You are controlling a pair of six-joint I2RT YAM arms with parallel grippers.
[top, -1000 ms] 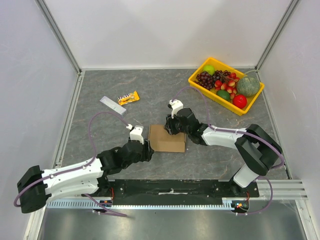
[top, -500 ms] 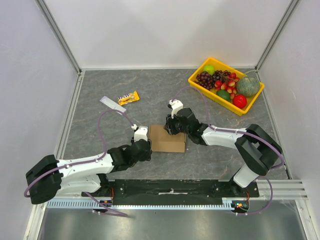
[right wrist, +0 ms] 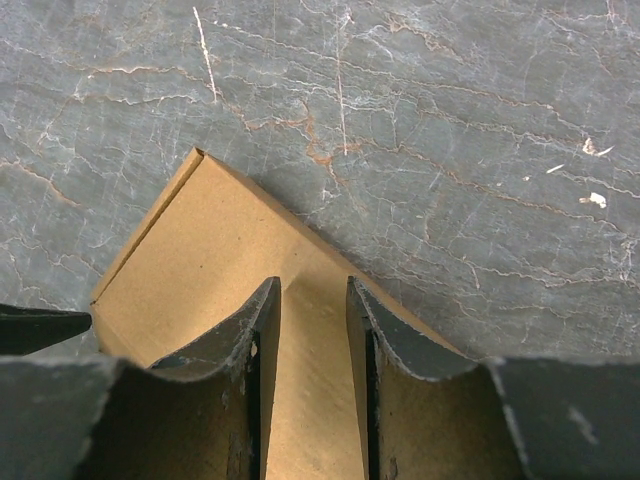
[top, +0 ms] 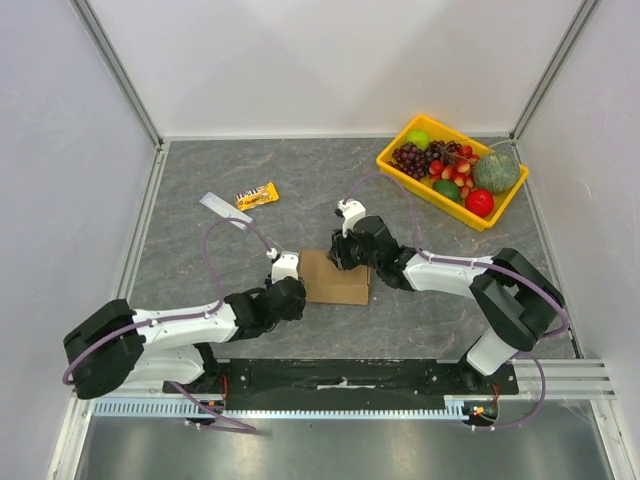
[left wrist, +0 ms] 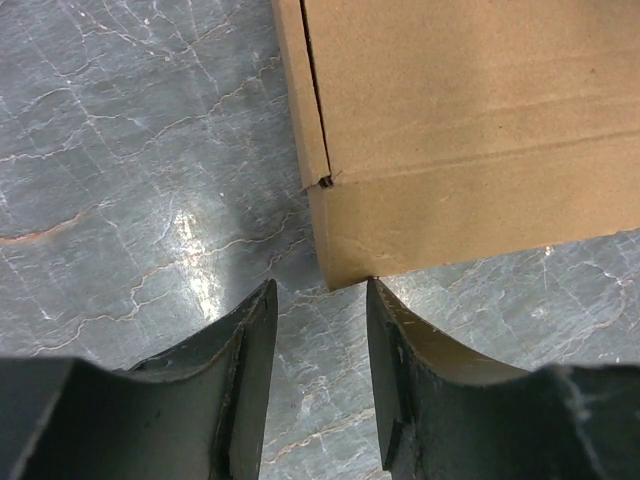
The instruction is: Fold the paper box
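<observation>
Grey marbled stone covers the table (top: 220, 170), which fills the overhead view between pale walls. Both arms reach in from the bottom edge and meet at the middle of the frame. A yellow tray (top: 425, 193) sits in the upper right corner, well apart from them, holding dark grapes (top: 410, 157), a green melon (top: 497, 172), a red apple (top: 479, 201) and a green apple (top: 418, 139).

At the centre of the overhead view lies the paper box (top: 335, 280), a closed brown cardboard carton resting flat on the stone with a slit along one side.

The left gripper (left wrist: 320, 285) is at the box's lower left corner. Its jaws stand partly apart with only bare stone between them, and one fingertip is at or just beside the cardboard corner; it has hold of nothing.

The right gripper (right wrist: 312, 282) is over the box's upper right part. Its fingers stand a narrow way apart above the flat cardboard top, which shows through the gap; nothing is seen pinched between them.

In the upper left, an orange snack packet (top: 257, 195) lies just beside a silver wrapper (top: 222, 208).
</observation>
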